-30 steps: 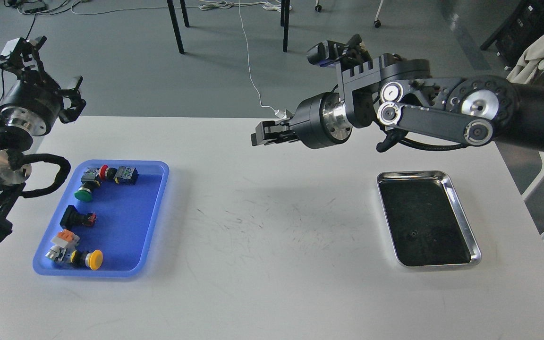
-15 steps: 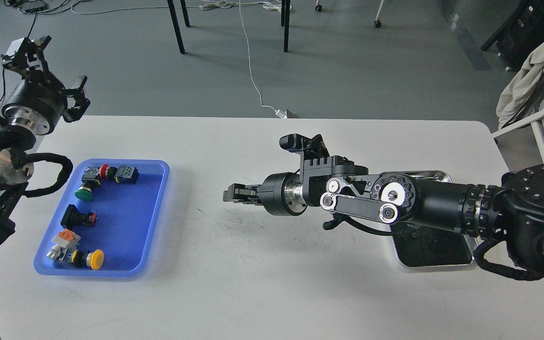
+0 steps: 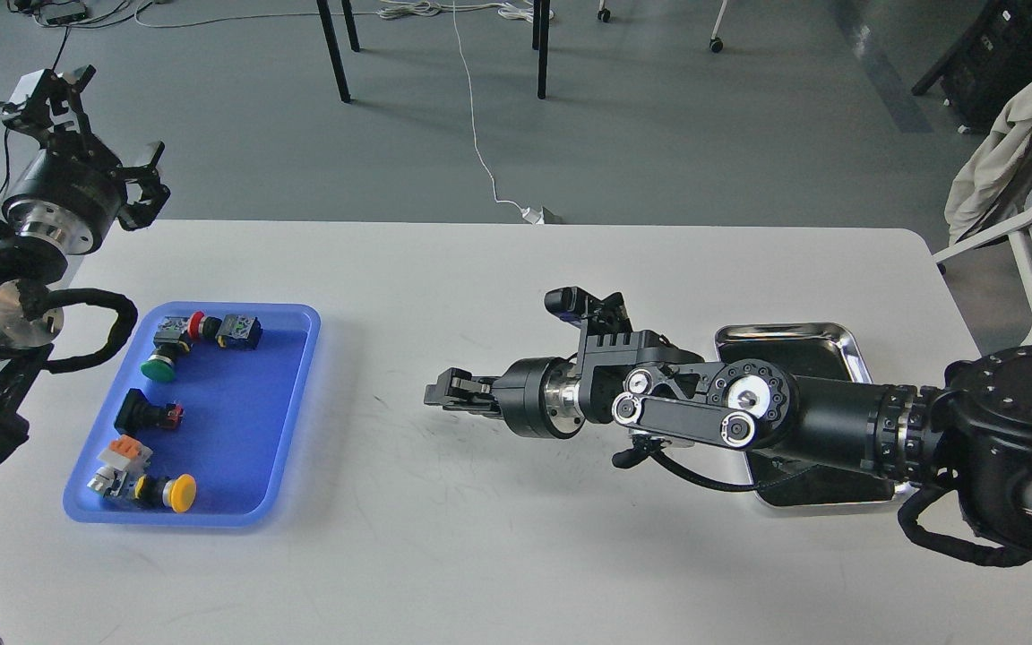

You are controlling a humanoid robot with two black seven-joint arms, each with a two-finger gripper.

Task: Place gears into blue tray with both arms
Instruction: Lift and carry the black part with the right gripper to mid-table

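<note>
The blue tray point(image 3: 238, 421) lies at the table's left and holds several colourful push-button switches point(image 3: 162, 354). No gears show; my right arm covers most of the silver tray point(image 3: 789, 336) at the right. My right gripper point(image 3: 441, 395) reaches left over the middle of the table, low above the surface and well right of the blue tray. Its dark fingers cannot be told apart. My left gripper point(image 3: 97, 134) is raised beyond the table's far-left corner, behind the blue tray, with its fingers spread open and empty.
The white table point(image 3: 498, 537) carries only the two trays. Beyond its far edge are a grey floor, a white cable point(image 3: 480, 152) and black table legs point(image 3: 334, 54). A chair draped with cloth point(image 3: 1018, 152) stands at the right.
My right arm has swung down from high over the table's back to low over its middle, now crossing the silver tray. My left gripper barely shifted.
</note>
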